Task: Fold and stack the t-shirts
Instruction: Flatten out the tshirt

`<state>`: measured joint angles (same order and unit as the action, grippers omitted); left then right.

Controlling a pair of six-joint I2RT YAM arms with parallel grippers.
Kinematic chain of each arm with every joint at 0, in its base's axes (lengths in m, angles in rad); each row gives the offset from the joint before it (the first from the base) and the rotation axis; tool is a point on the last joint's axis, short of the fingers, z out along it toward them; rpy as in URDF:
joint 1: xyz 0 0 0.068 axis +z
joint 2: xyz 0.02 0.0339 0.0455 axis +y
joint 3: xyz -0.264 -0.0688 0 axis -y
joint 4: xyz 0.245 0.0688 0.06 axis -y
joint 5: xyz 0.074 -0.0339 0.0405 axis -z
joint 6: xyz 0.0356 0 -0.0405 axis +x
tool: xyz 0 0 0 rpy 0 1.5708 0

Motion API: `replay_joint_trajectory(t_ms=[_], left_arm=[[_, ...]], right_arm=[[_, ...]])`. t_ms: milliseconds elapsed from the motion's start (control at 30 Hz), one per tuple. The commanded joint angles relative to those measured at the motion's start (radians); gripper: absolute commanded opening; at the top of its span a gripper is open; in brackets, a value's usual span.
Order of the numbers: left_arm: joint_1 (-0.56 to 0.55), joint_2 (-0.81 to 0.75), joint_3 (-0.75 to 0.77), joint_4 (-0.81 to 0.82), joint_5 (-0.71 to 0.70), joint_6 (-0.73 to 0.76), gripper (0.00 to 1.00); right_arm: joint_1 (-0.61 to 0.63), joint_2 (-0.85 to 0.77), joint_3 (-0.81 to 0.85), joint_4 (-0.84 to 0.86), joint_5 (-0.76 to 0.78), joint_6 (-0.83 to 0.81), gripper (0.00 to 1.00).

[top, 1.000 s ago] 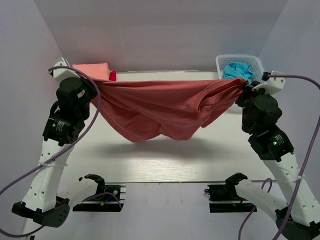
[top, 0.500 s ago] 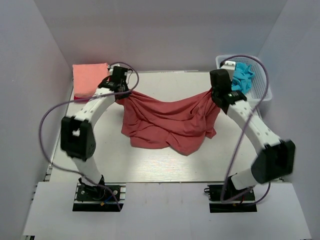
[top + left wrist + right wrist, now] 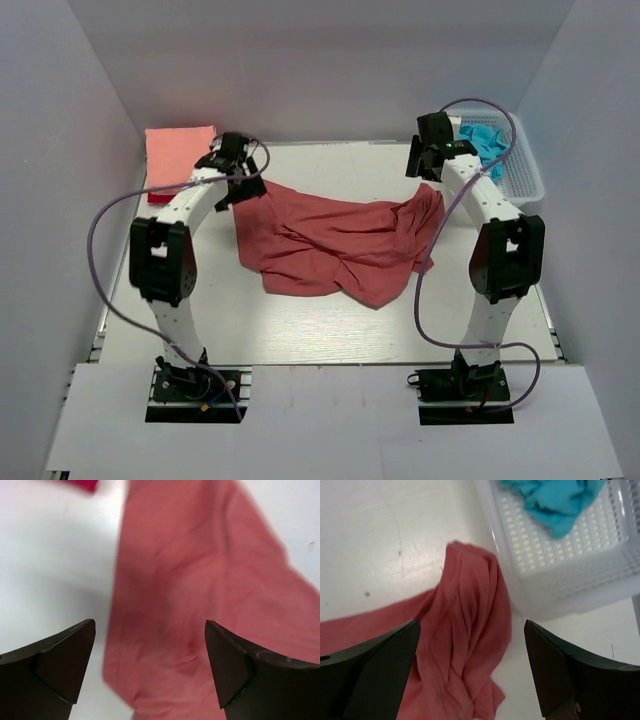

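Laying out seems the step in hand: the brick-red t-shirt (image 3: 330,245) lies rumpled mid-way across the table (image 3: 300,330), with the left gripper (image 3: 243,190) at its 10 o'clock corner and the right gripper (image 3: 425,168) at its 2 o'clock corner both spread wide and empty, so the next move likely calls for pinching edges to flatten it.

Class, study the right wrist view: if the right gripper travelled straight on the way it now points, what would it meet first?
Most likely the bunched edge of the brick-red t-shirt, straight ahead of the right gripper between its open fingers; the white basket sits off to the side.
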<state>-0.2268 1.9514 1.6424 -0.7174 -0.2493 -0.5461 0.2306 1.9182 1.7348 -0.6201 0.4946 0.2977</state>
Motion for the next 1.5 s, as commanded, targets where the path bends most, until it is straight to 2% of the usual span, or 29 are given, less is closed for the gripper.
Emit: replay_joint_trajectory(t_ms=[0, 67, 167, 300, 433, 567, 600, 633, 700, 733, 767, 800, 833, 933, 1267, 1467], left_arm=[[0.024, -0.196, -0.230, -0.038, -0.033, -0.106, 1.00], [0.038, -0.294, -0.376, 0.010, -0.021, -0.115, 1.00], [0.050, -0.332, -0.510, 0.076, 0.036, -0.141, 1.00], [0.061, -0.306, -0.587, 0.157, 0.103, -0.152, 0.92], [0.061, -0.255, -0.610, 0.257, 0.157, -0.152, 0.92], [0.043, -0.215, -0.644, 0.334, 0.157, -0.152, 0.86], [0.043, -0.215, -0.644, 0.334, 0.157, -0.152, 0.81], [0.043, -0.201, -0.644, 0.334, 0.157, -0.143, 0.66], [0.043, -0.192, -0.644, 0.323, 0.169, -0.143, 0.48], [0.043, -0.192, -0.657, 0.323, 0.170, -0.143, 0.25], [0.043, -0.192, -0.670, 0.335, 0.170, -0.143, 0.15], [0.043, -0.192, -0.670, 0.335, 0.170, -0.143, 0.04], [0.043, -0.192, -0.670, 0.335, 0.170, -0.143, 0.00], [0.043, -0.233, -0.670, 0.335, 0.160, -0.132, 0.00], [0.043, -0.440, -0.734, 0.375, 0.150, -0.132, 0.00], [0.043, -0.516, -0.756, 0.395, 0.150, -0.132, 0.00]], right_arm=[[0.009, -0.105, -0.043, -0.115, -0.044, 0.069, 0.90], [0.009, -0.174, -0.146, -0.119, -0.056, 0.084, 0.90], [0.009, -0.300, -0.257, -0.107, -0.129, 0.098, 0.90], [0.013, -0.454, -0.394, -0.109, -0.227, 0.130, 0.90], [0.029, -0.596, -0.581, -0.069, -0.373, 0.141, 0.90], [0.052, -0.668, -0.702, -0.055, -0.449, 0.185, 0.90], [0.067, -0.671, -0.728, -0.059, -0.450, 0.198, 0.90], [0.073, -0.680, -0.748, -0.064, -0.455, 0.213, 0.90], [0.087, -0.677, -0.768, -0.063, -0.450, 0.219, 0.90], [0.107, -0.673, -0.794, -0.053, -0.444, 0.228, 0.89], [0.111, -0.668, -0.804, -0.047, -0.441, 0.230, 0.89], [0.118, -0.664, -0.810, -0.037, -0.438, 0.230, 0.87], [0.131, -0.635, -0.813, -0.035, -0.404, 0.230, 0.87], [0.139, -0.586, -0.799, -0.053, -0.329, 0.232, 0.86], [0.197, -0.548, -0.955, 0.103, -0.613, 0.287, 0.76], [0.222, -0.473, -0.969, 0.169, -0.573, 0.301, 0.74]])
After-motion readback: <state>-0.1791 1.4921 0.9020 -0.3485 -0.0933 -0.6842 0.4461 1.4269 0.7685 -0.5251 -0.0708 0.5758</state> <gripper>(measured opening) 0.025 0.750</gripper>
